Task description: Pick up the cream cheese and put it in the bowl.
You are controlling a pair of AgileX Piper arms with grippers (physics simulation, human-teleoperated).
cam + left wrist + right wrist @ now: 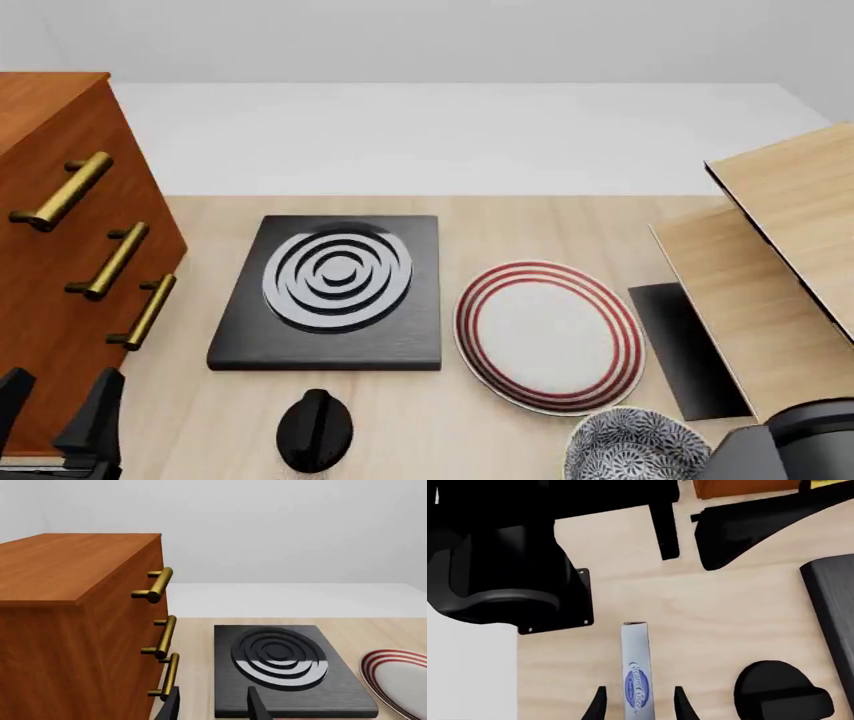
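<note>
The cream cheese (635, 672), a narrow white carton with blue print, lies on the wooden table and shows only in the right wrist view. My right gripper (639, 704) is open, and the near end of the carton sits between its two fingertips without either touching it. In the front view only the right arm's body shows at the lower right, next to the speckled bowl (638, 447) at the front edge. My left gripper (54, 408) stands open with nothing between its fingers at the front left, beside the cabinet; its fingertips (257, 707) point at the stove.
A wooden cabinet (54, 250) with brass handles fills the left side. A black stove plate (334, 290) and its knob (314, 430) lie in the middle, with a red-ringed white plate (547, 335) to their right. A wooden shelf (787, 250) stands at the right.
</note>
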